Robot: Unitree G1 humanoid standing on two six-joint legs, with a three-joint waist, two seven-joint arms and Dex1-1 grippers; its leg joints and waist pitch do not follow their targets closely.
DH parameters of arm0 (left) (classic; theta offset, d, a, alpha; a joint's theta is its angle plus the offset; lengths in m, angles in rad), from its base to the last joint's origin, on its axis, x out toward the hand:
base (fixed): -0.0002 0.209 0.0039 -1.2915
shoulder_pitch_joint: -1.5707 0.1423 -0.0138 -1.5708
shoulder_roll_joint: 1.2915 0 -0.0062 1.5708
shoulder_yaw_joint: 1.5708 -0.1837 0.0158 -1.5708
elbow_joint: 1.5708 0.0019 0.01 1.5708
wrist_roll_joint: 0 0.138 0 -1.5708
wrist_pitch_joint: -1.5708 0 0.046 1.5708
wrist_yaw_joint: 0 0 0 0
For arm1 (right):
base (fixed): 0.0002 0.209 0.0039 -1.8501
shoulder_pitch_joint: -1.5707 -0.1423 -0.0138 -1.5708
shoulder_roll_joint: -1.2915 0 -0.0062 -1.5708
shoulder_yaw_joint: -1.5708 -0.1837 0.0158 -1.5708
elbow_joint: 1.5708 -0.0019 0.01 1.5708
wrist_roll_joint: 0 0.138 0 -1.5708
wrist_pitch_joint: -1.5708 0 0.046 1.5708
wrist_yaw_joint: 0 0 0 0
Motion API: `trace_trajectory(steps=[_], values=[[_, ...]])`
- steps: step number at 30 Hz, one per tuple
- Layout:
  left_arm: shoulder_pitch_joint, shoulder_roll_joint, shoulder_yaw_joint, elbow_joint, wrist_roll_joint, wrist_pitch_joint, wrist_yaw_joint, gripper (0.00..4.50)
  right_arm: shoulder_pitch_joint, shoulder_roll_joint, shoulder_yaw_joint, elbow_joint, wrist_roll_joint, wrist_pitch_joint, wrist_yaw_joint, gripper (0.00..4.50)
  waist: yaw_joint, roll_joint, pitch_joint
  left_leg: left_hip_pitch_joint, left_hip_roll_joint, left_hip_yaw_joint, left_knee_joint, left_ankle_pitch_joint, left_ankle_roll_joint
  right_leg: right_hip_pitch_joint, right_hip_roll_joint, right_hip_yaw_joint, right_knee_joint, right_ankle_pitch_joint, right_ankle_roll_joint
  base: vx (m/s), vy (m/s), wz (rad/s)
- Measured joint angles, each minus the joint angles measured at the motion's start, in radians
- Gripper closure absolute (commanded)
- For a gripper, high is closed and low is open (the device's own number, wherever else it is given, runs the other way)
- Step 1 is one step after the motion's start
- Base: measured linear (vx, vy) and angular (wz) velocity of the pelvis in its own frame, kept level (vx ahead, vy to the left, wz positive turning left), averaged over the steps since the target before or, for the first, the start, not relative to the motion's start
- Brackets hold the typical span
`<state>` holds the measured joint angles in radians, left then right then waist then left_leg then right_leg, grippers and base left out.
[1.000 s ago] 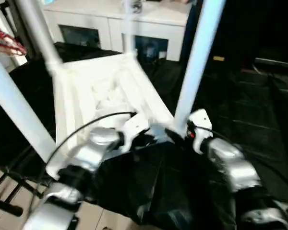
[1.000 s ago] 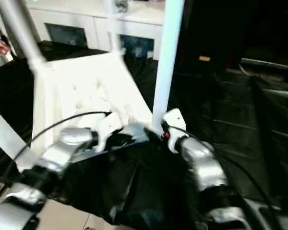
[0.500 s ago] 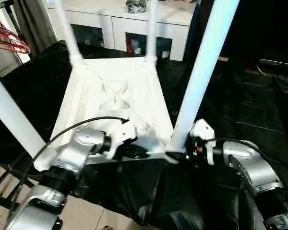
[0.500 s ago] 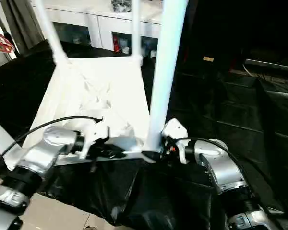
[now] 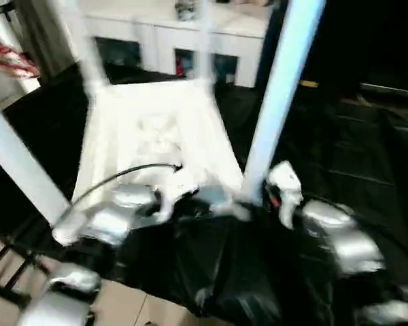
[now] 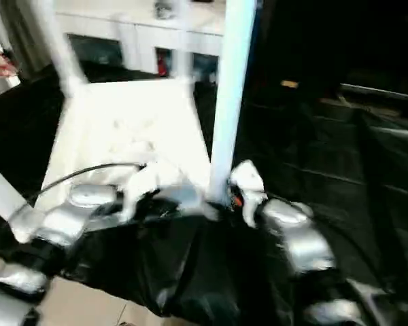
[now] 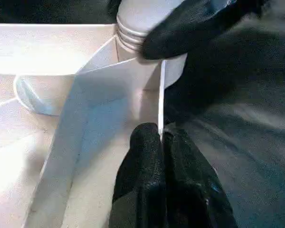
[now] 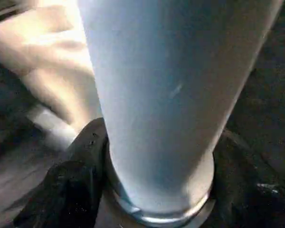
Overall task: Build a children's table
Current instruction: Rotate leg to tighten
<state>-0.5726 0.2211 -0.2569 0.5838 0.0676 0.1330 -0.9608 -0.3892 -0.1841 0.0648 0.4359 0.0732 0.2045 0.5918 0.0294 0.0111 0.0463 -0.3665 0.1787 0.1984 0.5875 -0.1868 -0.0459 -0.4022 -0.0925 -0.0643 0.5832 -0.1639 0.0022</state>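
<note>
The children's table [image 5: 156, 136] lies upside down on a black cloth, its ribbed underside facing up and its white legs standing upward. My left gripper [image 7: 162, 135] is shut on the thin rim wall [image 7: 160, 95] of the top, close to the near-right corner socket. My right gripper [image 8: 156, 156] is closed around the base of the near-right leg [image 5: 275, 102], a black finger [image 8: 80, 166] pressed against each side just above the socket. The near-left leg [image 5: 20, 163] rises at the left edge, and two far legs [image 5: 81, 47] stand at the back.
A white cabinet with glass doors [image 5: 163, 41] stands behind the table. A red wire object [image 5: 10, 61] hangs at the far left. Black cloth [image 5: 340, 149] covers the surface to the right. Tiled floor [image 5: 143, 309] and a black stand frame [image 5: 7, 272] lie below the near edge.
The whole picture has shifted and blurred with the head's movement. Both grippers stay at the table's near-right corner, and the right gripper's fingers have drawn in around the leg.
</note>
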Motion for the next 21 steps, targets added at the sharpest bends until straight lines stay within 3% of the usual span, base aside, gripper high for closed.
trace_trajectory(steps=[5,8,10,12,15,21], values=[[-0.027,-0.068,0.004,0.031,0.022,0.044,0.14,4.5,-0.053,0.095,-0.038,0.08,-0.03,-0.012,-0.244,1.82,-0.001,0.001,0.0,0.0,-0.001,-0.002,-0.001,0.0,0.0,0.0,0.0,-0.001,-0.002,0.0,0.001,0.0,0.0,0.0],[-0.027,-0.09,0.005,0.031,0.041,0.045,0.181,4.5,-0.069,0.123,-0.046,0.125,-0.048,-0.061,-0.315,1.82,-0.001,0.003,-0.002,0.0,-0.001,-0.002,-0.001,0.0,0.0,0.0,0.0,0.0,-0.004,0.0,0.001,0.0,0.0,0.0],[-0.027,-0.091,0.005,0.028,0.044,0.045,0.18,4.5,-0.074,0.13,-0.056,0.138,-0.044,-0.078,-0.314,1.82,-0.001,0.003,-0.002,0.0,-0.001,-0.001,-0.001,0.0,0.0,0.0,0.0,0.0,-0.004,0.0,0.0,0.0,0.0,0.0],[-0.026,-0.091,0.004,0.026,0.044,0.045,0.179,4.5,-0.074,0.131,-0.063,0.138,-0.041,-0.08,-0.307,1.27,-0.001,0.003,-0.002,-0.001,-0.001,-0.001,-0.002,0.0,0.0,0.0,0.0,0.0,-0.004,0.0,0.0,0.0,0.0,0.0],[-0.026,-0.086,0.004,0.022,0.044,0.044,0.164,4.5,-0.074,0.127,-0.072,0.138,-0.024,-0.08,-0.274,1.04,-0.001,0.003,-0.002,0.0,-0.001,-0.001,-0.002,0.0,0.0,0.0,0.0,0.0,-0.004,0.002,-0.001,0.0,0.0,0.0],[0.006,-0.025,-0.004,-0.026,0.016,0.012,0.047,4.5,-0.074,0.034,-0.014,0.135,-0.022,-0.101,-0.071,0.78,0.003,0.005,-0.002,-0.001,0.0,-0.001,-0.003,0.0,0.0,-0.001,0.0,-0.001,-0.003,0.004,-0.005,0.0,0.0,0.0]])
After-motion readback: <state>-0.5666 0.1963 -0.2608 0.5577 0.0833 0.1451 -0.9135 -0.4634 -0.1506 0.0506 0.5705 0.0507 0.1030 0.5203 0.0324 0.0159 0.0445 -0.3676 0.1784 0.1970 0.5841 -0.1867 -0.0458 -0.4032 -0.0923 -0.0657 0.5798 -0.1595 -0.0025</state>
